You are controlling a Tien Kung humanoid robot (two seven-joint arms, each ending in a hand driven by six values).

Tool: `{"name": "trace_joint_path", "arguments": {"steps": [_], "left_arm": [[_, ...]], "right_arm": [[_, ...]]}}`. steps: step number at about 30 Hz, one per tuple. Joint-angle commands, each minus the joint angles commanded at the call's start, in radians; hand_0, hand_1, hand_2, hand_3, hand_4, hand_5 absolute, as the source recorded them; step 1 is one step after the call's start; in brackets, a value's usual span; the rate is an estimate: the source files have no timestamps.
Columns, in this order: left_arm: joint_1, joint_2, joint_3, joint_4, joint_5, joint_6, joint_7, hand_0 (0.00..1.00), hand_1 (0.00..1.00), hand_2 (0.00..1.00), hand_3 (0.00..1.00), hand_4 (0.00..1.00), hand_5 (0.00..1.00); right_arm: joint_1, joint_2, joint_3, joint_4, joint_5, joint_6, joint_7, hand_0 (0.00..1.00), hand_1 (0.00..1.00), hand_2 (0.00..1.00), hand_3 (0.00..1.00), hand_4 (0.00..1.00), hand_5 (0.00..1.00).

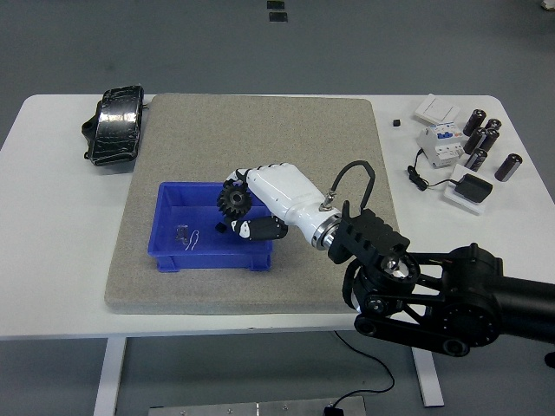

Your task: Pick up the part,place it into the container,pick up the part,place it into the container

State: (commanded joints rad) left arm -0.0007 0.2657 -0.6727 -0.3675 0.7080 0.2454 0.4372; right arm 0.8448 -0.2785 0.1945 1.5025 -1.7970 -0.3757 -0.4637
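Observation:
My right hand (243, 217), white with black finger joints, reaches in from the lower right and is shut on a black gear (231, 201). It holds the gear just above the right half of the blue container (170, 256), inside its rim. A small black part (220, 227) and small metal pieces (182, 234) lie on the container's floor. The container stands on the grey mat (260, 130). My left hand is not in view.
A black pedal-like object (113, 134) lies at the table's back left. At the right stand a white circuit breaker (438, 143), several black cylinders (481, 139), a white switch (438, 108) and a black adapter (473, 186) with a cable. A tiny black piece (395, 123) lies by the mat.

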Motion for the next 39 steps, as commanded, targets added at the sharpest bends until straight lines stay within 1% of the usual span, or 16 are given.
{"name": "trace_joint_path", "arguments": {"steps": [5, 8, 9, 14, 15, 20, 21, 29, 32, 33, 35, 38, 39], "left_arm": [[-0.003, 0.000, -0.001, 0.001, 0.001, -0.003, 0.000, 0.681, 0.668, 0.606, 0.555, 0.529, 0.509], [-0.003, 0.001, -0.002, 0.001, 0.003, -0.004, 0.001, 0.681, 0.668, 0.606, 0.555, 0.529, 0.509], [-0.003, 0.001, -0.003, 0.001, 0.004, -0.004, 0.001, 0.680, 0.669, 0.605, 0.553, 0.525, 0.508], [-0.004, 0.002, -0.005, 0.000, 0.008, -0.006, 0.003, 0.680, 0.669, 0.605, 0.553, 0.525, 0.508], [-0.005, 0.002, -0.005, 0.000, 0.008, -0.006, 0.003, 0.680, 0.668, 0.604, 0.550, 0.519, 0.507], [-0.004, 0.001, -0.005, 0.001, 0.009, -0.009, 0.004, 0.680, 0.668, 0.604, 0.550, 0.519, 0.507], [-0.004, 0.000, -0.005, 0.001, 0.010, -0.009, 0.004, 0.680, 0.668, 0.602, 0.541, 0.503, 0.504], [-0.004, -0.001, -0.008, 0.000, 0.012, -0.006, 0.006, 0.680, 0.668, 0.600, 0.541, 0.491, 0.497], [-0.002, -0.001, -0.009, -0.001, 0.012, -0.004, 0.006, 0.680, 0.668, 0.600, 0.541, 0.491, 0.497], [-0.002, -0.001, -0.009, -0.001, 0.011, -0.004, 0.006, 0.680, 0.666, 0.601, 0.540, 0.490, 0.500], [-0.001, -0.003, -0.008, 0.000, 0.009, -0.004, 0.005, 0.680, 0.666, 0.601, 0.540, 0.490, 0.500], [0.000, -0.004, -0.006, 0.000, 0.006, -0.004, 0.003, 0.680, 0.666, 0.601, 0.540, 0.490, 0.500], [0.000, -0.004, -0.006, 0.000, 0.006, -0.004, 0.003, 0.680, 0.667, 0.601, 0.541, 0.485, 0.498]], "right_arm": [[0.005, 0.013, -0.013, -0.011, -0.003, 0.003, -0.006, 0.621, 0.704, 0.748, 0.685, 0.594, 0.346], [0.007, 0.018, -0.015, -0.020, -0.003, 0.017, -0.012, 0.621, 0.704, 0.748, 0.685, 0.594, 0.346], [0.008, 0.020, -0.015, -0.024, -0.003, 0.026, -0.014, 0.654, 0.760, 0.816, 0.745, 0.653, 0.341], [0.008, 0.030, -0.020, -0.052, 0.005, 0.045, -0.016, 0.654, 0.760, 0.816, 0.745, 0.653, 0.341], [0.007, 0.031, -0.022, -0.057, 0.005, 0.046, -0.016, 0.709, 0.811, 0.883, 0.866, 0.819, 0.420], [0.004, 0.039, -0.023, -0.075, 0.020, 0.047, -0.006, 0.709, 0.811, 0.883, 0.866, 0.819, 0.420], [0.001, 0.041, -0.021, -0.079, 0.026, 0.046, -0.002, 0.721, 0.834, 0.916, 0.897, 0.855, 0.421], [-0.014, 0.047, -0.006, -0.087, 0.063, 0.032, 0.019, 0.721, 0.837, 0.913, 0.902, 0.863, 0.424], [-0.027, 0.034, 0.032, -0.070, 0.097, 0.016, 0.033, 0.721, 0.837, 0.913, 0.902, 0.863, 0.424], [-0.031, 0.030, 0.047, -0.065, 0.107, 0.010, 0.036, 0.695, 0.816, 0.891, 0.878, 0.869, 0.433], [-0.039, 0.016, 0.085, -0.055, 0.124, -0.012, 0.043, 0.695, 0.816, 0.891, 0.878, 0.869, 0.433], [-0.045, -0.008, 0.142, -0.068, 0.124, -0.043, 0.044, 0.695, 0.816, 0.891, 0.878, 0.869, 0.433], [-0.046, -0.016, 0.154, -0.082, 0.118, -0.047, 0.039, 0.636, 0.736, 0.809, 0.815, 0.823, 0.421]]}}
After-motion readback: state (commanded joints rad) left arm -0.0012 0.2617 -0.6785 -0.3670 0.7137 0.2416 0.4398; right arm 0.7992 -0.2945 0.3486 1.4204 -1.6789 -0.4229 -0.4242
